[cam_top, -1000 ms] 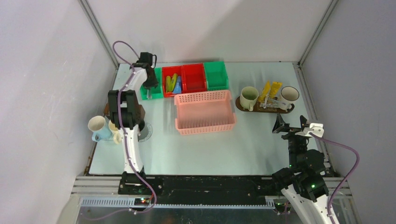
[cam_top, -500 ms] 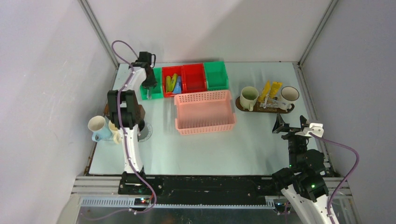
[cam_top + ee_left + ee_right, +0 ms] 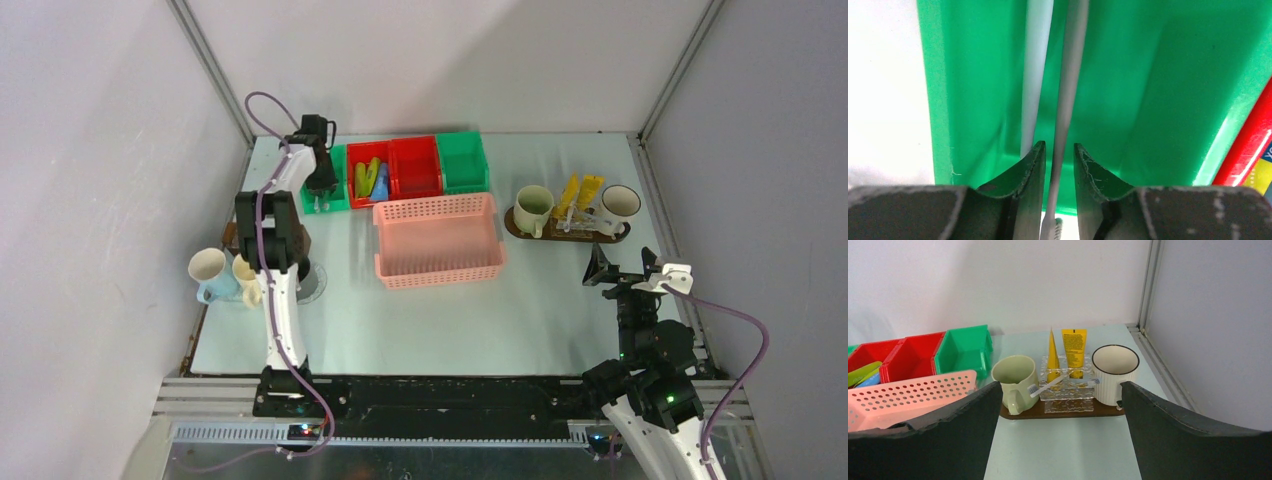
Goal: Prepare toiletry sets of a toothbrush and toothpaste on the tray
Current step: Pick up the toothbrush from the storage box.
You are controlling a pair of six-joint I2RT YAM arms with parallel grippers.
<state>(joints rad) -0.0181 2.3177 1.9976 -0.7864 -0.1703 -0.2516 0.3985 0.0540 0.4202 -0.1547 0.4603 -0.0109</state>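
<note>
Overhead first: the left arm [image 3: 272, 235] reaches to the back of the worktop [image 3: 450, 320], with the left jaws down over the far-left green bin [image 3: 340, 203]. From up there the bin's contents are too small to read. The left wrist camera fills that in. A white brush [image 3: 1037, 75] lies along the bin with a grey brush [image 3: 1071, 75] just beside it. The left jaws stand nearly together with the grey brush running between them, and we cannot tell whether they actually pinch it.

On the right side the right jaws are spread wide with nothing between them, high near the worktop's right edge and apart from the tray [image 3: 1012, 415]. The overhead view gives us that tray as a brown oval at the right rear. The right wrist camera shows it front-on. A pale green mug [image 3: 1015, 380] stands at its left end and a white mug [image 3: 1114, 372] with a dark rim at its right. Between them two yellow tubes [image 3: 1074, 347] stand upright in a clear patterned holder [image 3: 1068, 399], and a thin brush [image 3: 1058, 382] lies across it towards the green mug.

The overhead view shows us the rest. A pink basket [image 3: 438, 240] sits mid-worktop, loose tubes [image 3: 370, 178] lie in a red bin [image 3: 367, 147] behind it, and two more mugs [image 3: 207, 268] wait at the left edge beside the left arm.
</note>
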